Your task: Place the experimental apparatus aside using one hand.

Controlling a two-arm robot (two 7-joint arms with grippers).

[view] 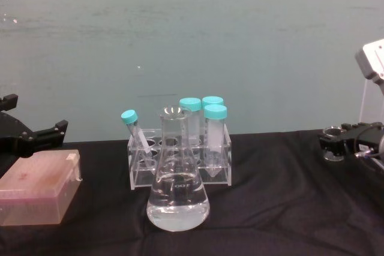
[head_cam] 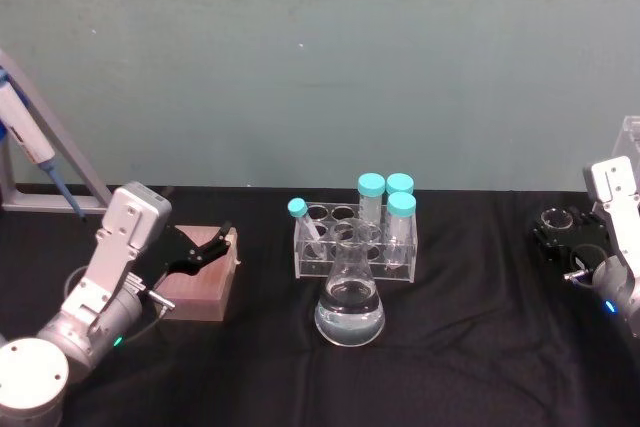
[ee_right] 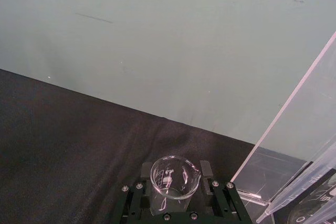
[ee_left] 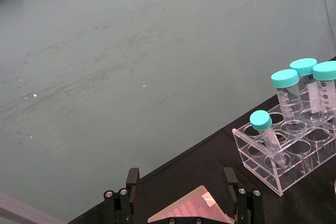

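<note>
The black worktop (head_cam: 480, 347) is carrying a clear tube rack (head_cam: 305, 265) at its centre. The conical flask (head_cam: 349, 307) is standing just at the rack's 6 o'clock, holding clear liquid. At 9 o'clock, the left end effector (head_cam: 215, 245) is hovering released over a pink box (head_cam: 205, 287). At 3 o'clock, beside the acrylic stand (head_cam: 632, 142), the right end effector (head_cam: 565, 237) is grasping the small beaker (ee_right: 174, 179).

Clear beaker (ee_right: 175, 183) upright in right hand (ee_right: 176, 170)
</note>
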